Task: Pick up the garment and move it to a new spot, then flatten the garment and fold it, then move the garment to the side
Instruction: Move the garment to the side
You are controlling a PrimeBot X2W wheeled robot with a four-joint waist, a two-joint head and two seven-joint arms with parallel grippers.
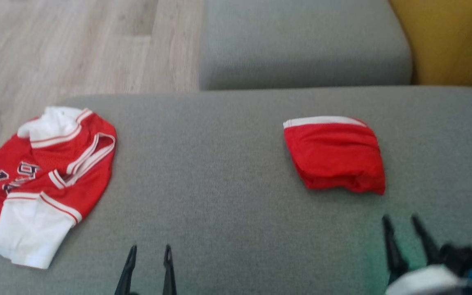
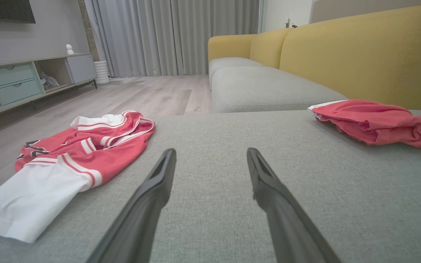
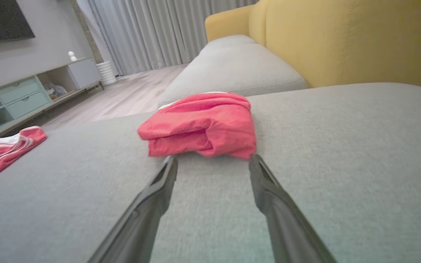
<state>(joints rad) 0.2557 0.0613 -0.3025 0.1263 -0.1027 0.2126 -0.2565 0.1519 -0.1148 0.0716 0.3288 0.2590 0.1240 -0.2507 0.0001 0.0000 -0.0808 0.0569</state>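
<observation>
both gripper pairs spread: left gripper [image 1: 150,248], right gripper [image 1: 402,219].

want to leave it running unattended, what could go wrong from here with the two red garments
1. The crumpled jersey lies right at the edge of the grey cushion; a careless pull by the left gripper could drag it onto the floor.
2. The open right gripper sits close to the folded red garment; a nudge could undo its fold.
3. The jersey is bunched, so a pinch may catch several layers.
</observation>
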